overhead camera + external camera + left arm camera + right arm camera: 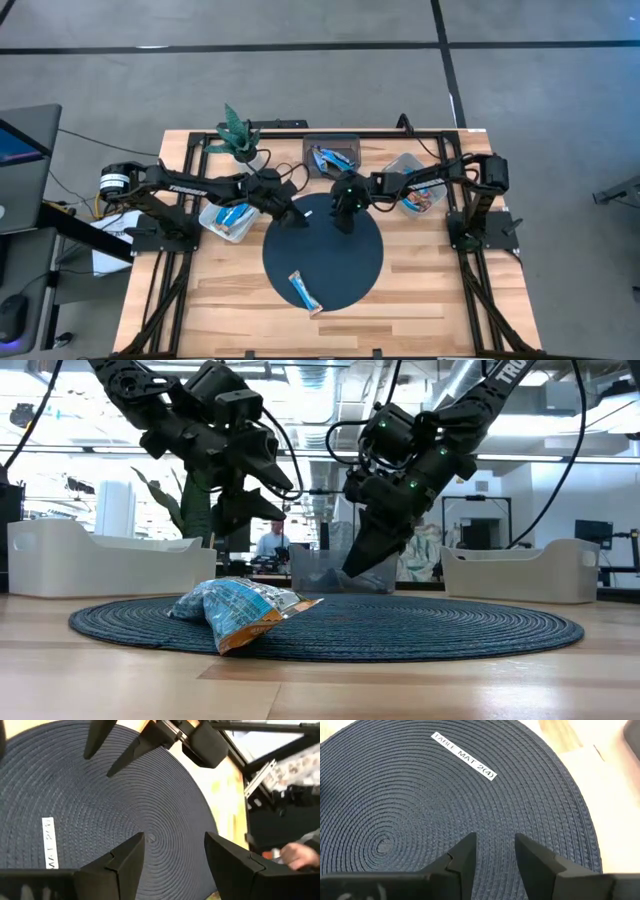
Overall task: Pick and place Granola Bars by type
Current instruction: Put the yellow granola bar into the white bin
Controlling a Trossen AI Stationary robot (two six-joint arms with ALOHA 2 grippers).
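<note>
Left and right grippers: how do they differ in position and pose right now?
The left gripper hangs over the mat's far-left edge; the right gripper is nearer its far middle. Left fingers spread wider than right fingers. Both are open, empty, and away from the blue bar.

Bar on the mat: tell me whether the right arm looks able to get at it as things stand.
Probably yes. The bar lies alone near the mat's front edge, nothing over it. The right hand hovers open above the mat's far side; the left hand is clear of that path.
</note>
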